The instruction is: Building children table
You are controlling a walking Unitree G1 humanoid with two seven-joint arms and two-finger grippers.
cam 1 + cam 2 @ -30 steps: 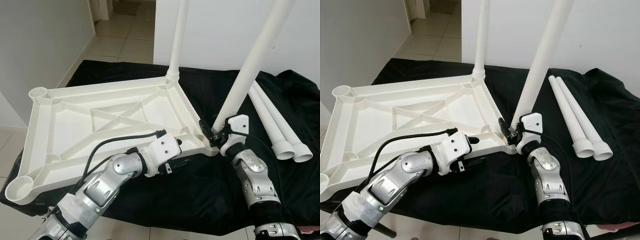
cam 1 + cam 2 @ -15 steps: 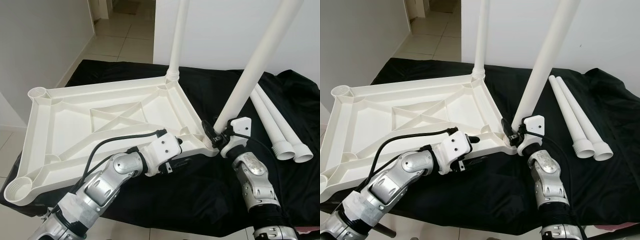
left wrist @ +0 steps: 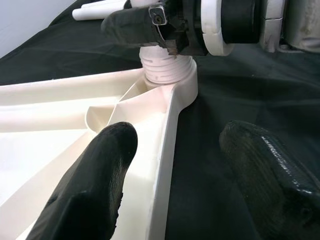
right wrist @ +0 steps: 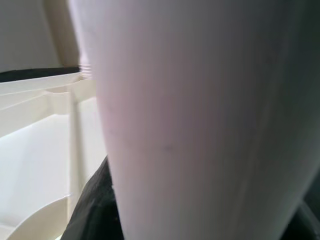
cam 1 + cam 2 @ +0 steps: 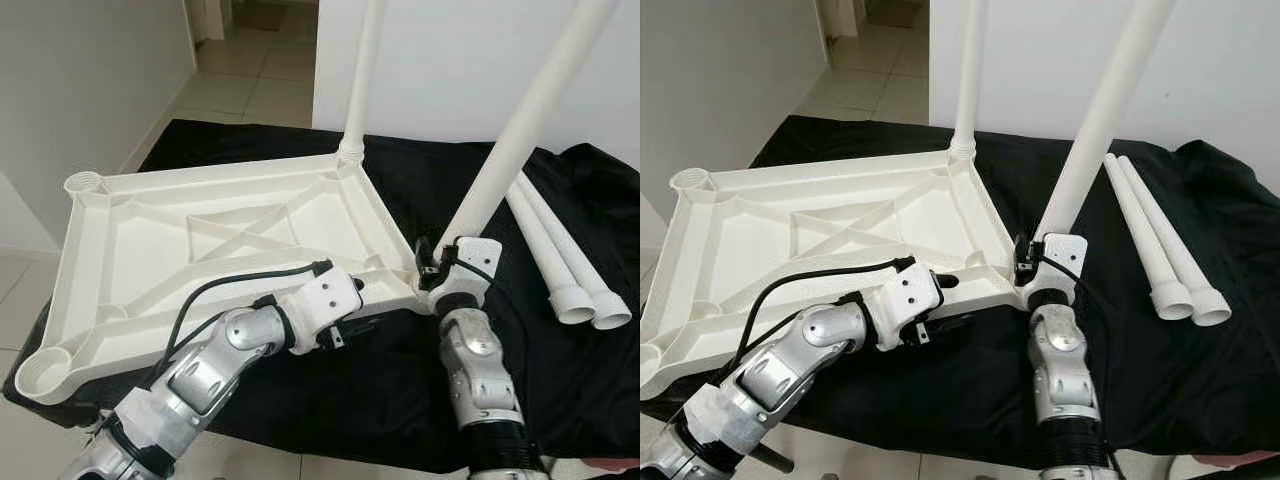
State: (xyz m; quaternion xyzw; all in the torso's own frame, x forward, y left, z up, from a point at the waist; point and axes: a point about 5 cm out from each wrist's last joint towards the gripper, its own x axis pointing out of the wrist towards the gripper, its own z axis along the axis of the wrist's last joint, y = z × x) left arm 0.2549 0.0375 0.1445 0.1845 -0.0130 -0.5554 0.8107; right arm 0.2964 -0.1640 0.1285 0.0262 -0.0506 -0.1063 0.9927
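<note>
You see a white plastic tabletop (image 5: 215, 240) lying upside down on a bench draped in black cloth (image 5: 560, 380), its ribbed underside facing up. One white leg (image 5: 360, 80) stands upright in the far right corner socket. A second white leg (image 5: 520, 130) rises from the near right corner socket, leaning to the right.

Your right gripper (image 5: 432, 270) is closed around the base of that second leg, right at the socket. Compared with a second ago, the right forearm has swung in to stand more directly below the socket, and the leg leans a little more to the right. The right wrist view is close against the white leg (image 4: 200, 120), with a black finger beside it.

Your left gripper (image 3: 175, 165) sits at the near edge of the tabletop, just left of that corner. Its two fingers (image 3: 95, 185) are spread apart and straddle the rim, one inside the tray, one over the cloth; they grip nothing. It has not moved.

Two spare legs (image 5: 560, 260) lie side by side on the cloth at the right, well apart from the tabletop.
</note>
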